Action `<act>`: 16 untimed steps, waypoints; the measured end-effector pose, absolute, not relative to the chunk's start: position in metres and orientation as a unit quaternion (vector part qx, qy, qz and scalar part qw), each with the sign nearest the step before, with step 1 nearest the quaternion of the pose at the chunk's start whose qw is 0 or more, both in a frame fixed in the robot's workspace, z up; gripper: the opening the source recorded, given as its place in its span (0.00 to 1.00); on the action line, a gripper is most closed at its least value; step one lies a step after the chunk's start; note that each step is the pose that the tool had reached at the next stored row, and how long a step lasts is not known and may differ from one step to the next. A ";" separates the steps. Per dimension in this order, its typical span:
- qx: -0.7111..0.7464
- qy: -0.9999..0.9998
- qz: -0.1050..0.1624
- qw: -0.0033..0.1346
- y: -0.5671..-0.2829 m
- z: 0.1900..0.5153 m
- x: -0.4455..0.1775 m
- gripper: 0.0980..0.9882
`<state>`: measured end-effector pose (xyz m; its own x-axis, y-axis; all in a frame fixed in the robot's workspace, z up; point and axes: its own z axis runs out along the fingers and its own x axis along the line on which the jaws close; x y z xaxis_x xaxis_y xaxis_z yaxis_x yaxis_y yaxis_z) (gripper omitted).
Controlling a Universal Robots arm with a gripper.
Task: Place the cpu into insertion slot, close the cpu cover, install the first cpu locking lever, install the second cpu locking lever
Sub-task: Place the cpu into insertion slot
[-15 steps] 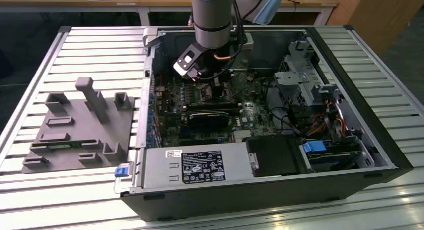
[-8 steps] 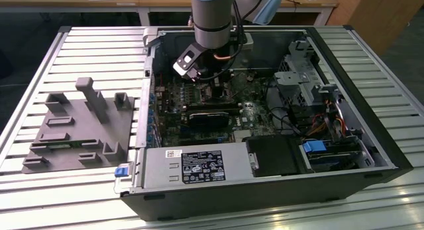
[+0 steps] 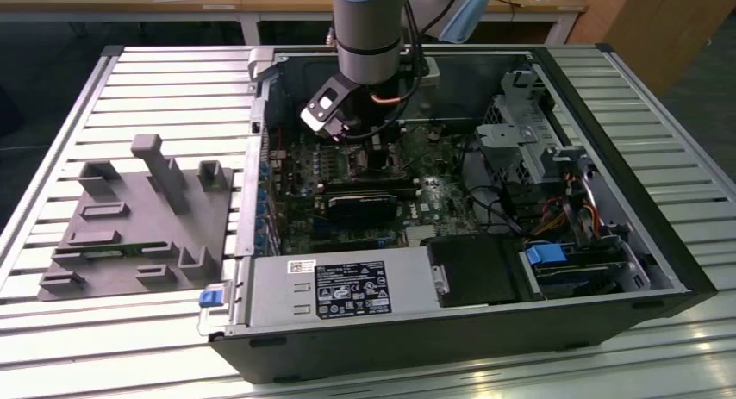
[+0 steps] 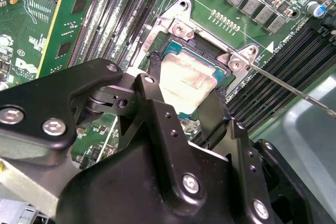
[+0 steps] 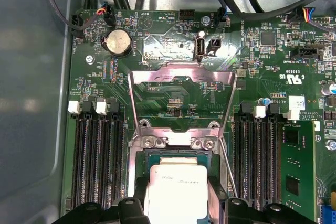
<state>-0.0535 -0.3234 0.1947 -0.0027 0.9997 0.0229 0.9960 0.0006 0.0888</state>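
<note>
Slatted metal bench (image 3: 150, 80) with the open PC case (image 3: 345, 330) lying on it. A grey fixture block (image 3: 138, 227) sits beside the case, on the exterior view's left. My arm reaches down into the case over the motherboard (image 5: 273, 61).

My claw (image 4: 186, 103) is low over the socket area and closed onto the cpu (image 4: 186, 80). One finger presses each side edge and the silver top faces up. Both wrist views show the same grip, with the chip (image 5: 178, 192) between the two black fingers (image 5: 140, 200).

The cpu cover (image 5: 152, 74) is open. It's swung back off the socket, and board shows through its window.

The insertion slot (image 5: 176, 156) is exposed, with the silvery rim and screws on the hinge side. The cpu is right over the slot and covers most of the dark centre. Can't tell whether it's seated or just above.

A thin wire locking lever (image 4: 294, 90) sticks out from one socket corner, away from the slot. Long black memory slots (image 5: 97, 150) flank the socket on both sides.
</note>
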 end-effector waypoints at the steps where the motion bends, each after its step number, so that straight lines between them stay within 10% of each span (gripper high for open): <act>1: 0.706 0.707 0.040 0.023 -0.323 0.195 -0.054 0.49; 16: 0.706 0.707 0.040 0.023 -0.323 0.195 -0.053 0.57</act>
